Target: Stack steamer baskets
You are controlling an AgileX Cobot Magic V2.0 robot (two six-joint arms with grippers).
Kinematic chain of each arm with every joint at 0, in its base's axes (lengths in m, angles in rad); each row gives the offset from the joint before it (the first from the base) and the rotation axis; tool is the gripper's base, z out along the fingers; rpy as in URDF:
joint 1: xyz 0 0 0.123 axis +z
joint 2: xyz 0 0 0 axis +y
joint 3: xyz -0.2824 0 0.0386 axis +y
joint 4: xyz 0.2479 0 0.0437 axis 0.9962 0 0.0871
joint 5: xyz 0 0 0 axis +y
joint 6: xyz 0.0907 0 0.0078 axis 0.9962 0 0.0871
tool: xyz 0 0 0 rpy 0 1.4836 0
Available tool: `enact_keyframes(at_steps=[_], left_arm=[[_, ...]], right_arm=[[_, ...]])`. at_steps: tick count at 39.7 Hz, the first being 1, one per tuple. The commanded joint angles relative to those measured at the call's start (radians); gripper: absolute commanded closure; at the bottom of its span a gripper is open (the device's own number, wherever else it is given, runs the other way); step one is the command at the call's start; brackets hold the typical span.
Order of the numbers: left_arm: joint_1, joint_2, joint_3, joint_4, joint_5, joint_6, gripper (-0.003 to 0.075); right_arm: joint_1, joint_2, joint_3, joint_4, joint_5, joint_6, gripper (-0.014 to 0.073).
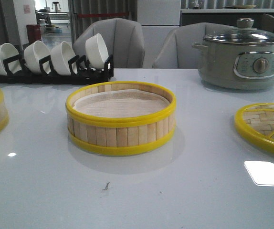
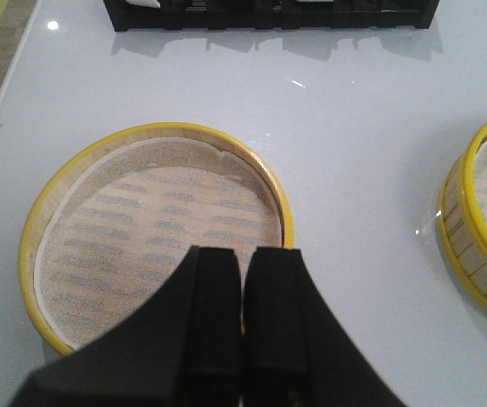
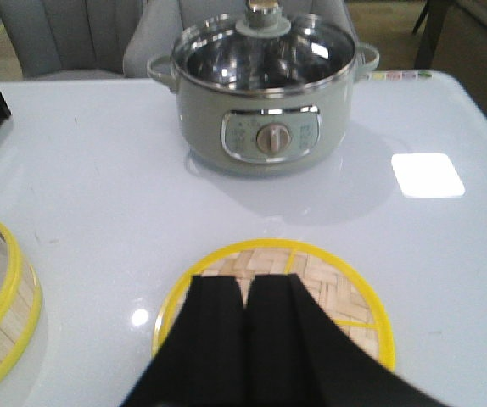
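Right now nothing is stacked: one steamer basket [image 1: 121, 119] sits mid-surface, the other steamer basket [image 2: 154, 233] lies well apart at my left edge, directly under the left tool [image 2: 243, 318], whose fingers are pressed together and hold nothing. The right tool [image 3: 245, 326] is likewise closed and empty, hovering over the woven lid [image 3: 345, 292] (near the electric pot [image 3: 260, 85]). I judge this the start; next the left tool must open and take that basket's wall.

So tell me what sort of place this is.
Probably a dining or kitchen area, perhaps staged: a glossy white table with padded chairs behind it, bowls in a black rack, and a grey electric pot beside bamboo steamer baskets.
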Motion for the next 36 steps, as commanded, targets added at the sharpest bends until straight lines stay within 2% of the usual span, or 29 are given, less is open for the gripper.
enact_keyframes(at_steps=[1,19,22,28,30,36], left_arm=[[0.002,-0.019,-0.036,-0.004,-0.065,0.002,0.0636],[0.002,-0.019,-0.036,-0.004,-0.027,0.002,0.0636],[0.002,-0.019,-0.036,-0.021,-0.019,0.002,0.0636],[0.002,-0.019,-0.036,-0.045,-0.018,-0.005,0.0636],[0.002,-0.019,-0.036,-0.046,-0.018,-0.005,0.0636],[0.002,-0.019,-0.036,-0.046,-0.025,0.000,0.0635]], right_arm=[[-0.007,0.041,-0.060,-0.004,-0.054,-0.004,0.0545],[-0.007,0.063,-0.059,0.002,-0.108,-0.004,0.0538],[-0.007,0.063,-0.059,0.002,-0.083,-0.004,0.0460],[-0.007,0.063,-0.059,0.002,-0.011,-0.004,0.0113],[-0.007,0.063,-0.059,0.002,-0.014,-0.004,0.0051],[-0.004,0.062,-0.059,0.002,-0.040,-0.004,0.0057]])
